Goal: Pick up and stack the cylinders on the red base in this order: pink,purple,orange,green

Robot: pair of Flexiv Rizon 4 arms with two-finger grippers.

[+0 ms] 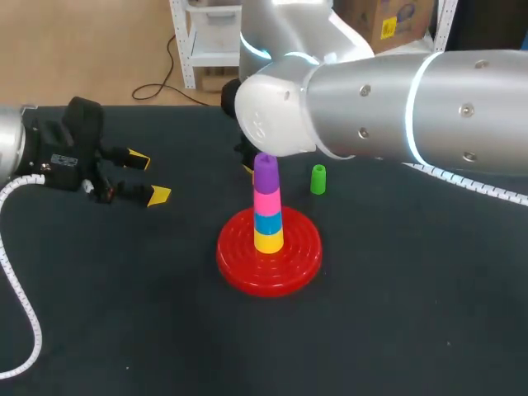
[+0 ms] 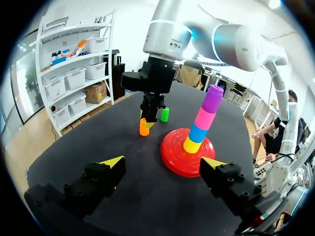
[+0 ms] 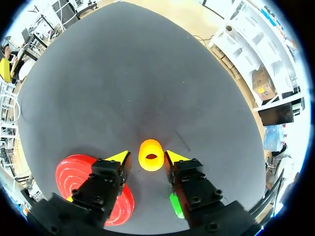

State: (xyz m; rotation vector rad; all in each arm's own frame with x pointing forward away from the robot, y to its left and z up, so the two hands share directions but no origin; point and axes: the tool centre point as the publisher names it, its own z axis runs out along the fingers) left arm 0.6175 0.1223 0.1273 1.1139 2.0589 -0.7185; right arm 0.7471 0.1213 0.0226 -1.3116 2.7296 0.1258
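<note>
Behind the red base (image 1: 293,260), I see my right gripper (image 3: 147,157) spread open around the upright orange cylinder (image 3: 150,155), fingers clear of it. My left gripper (image 1: 148,176) rests open, well apart. The purple cylinder (image 1: 266,172) tops the base's stack of 4.

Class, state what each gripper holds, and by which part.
Nothing is held. The right gripper straddles the orange cylinder, fingers open and not visibly touching it; the left gripper is open and empty.
</note>
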